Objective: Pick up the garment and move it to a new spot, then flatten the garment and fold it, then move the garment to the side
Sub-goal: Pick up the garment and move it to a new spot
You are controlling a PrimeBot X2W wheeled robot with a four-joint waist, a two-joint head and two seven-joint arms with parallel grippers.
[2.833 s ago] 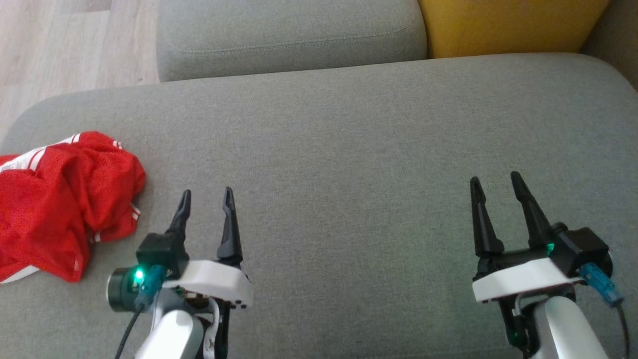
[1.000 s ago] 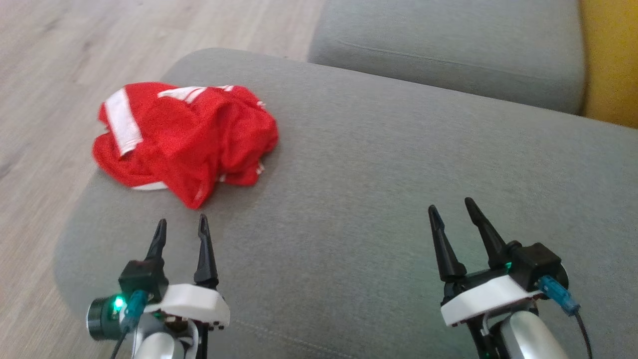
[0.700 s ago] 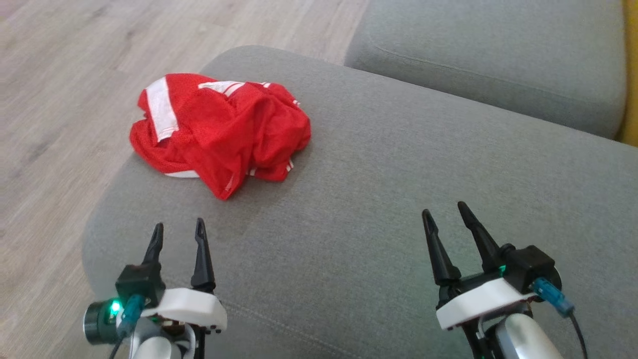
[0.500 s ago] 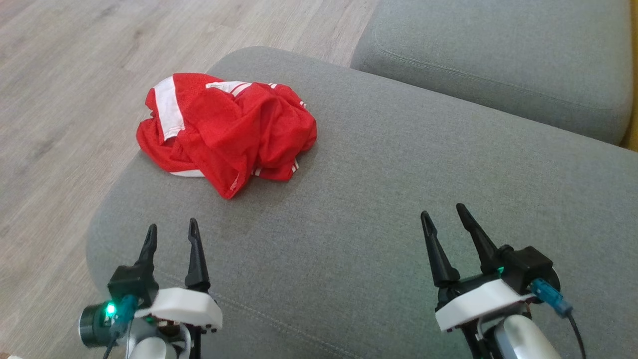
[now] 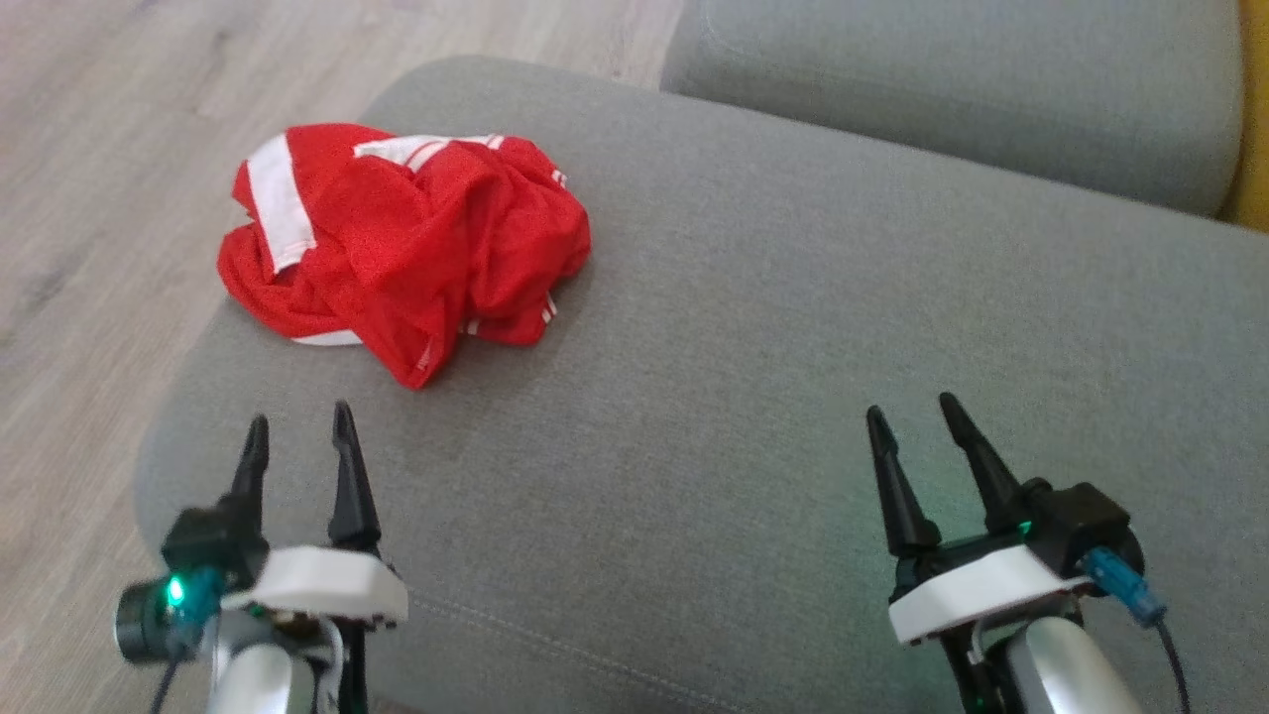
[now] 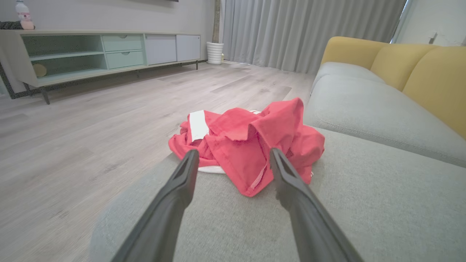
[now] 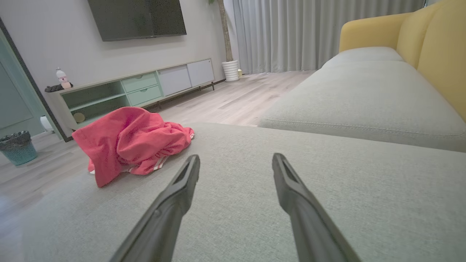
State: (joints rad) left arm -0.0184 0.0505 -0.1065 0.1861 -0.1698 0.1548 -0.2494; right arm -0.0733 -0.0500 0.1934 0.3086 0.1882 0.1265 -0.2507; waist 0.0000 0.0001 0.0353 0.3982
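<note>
- Starting nearest us: the left tool (image 5: 299,415) is at the lower left of the head view. Its two dark fingers are spread wide with nothing between them, and it sits over the near left corner of the grey seat cushion (image 5: 744,327).
- The right tool (image 5: 910,405) is at the lower right, fingers just as wide apart and empty, over bare cushion fabric and well apart from the garment.
- We see a green light lit on the housing of each tool.
- Neither tool touches the cushion.
- The garment (image 5: 397,238) is red with white stripes and crumpled in a heap. It lies on the far left end of the seat cushion, close to the rounded edge.
- It is ahead of the left tool and clear of it. In the left wrist view the heap lies just beyond the fingertips, centred between them.
- In the right wrist view the garment lies off to the upper left of the fingers.
- A pale wood floor (image 5: 99,149) runs along the left of the cushion.
- A second grey cushion (image 5: 942,89) lies beyond the first, with a yellow backrest (image 6: 418,65) on the right.
- Farthest away are a low cabinet (image 6: 109,54) with green drawers, grey curtains (image 6: 291,29), a white pot (image 6: 214,52), a wall screen (image 7: 136,18) and a teal bin (image 7: 16,147).
</note>
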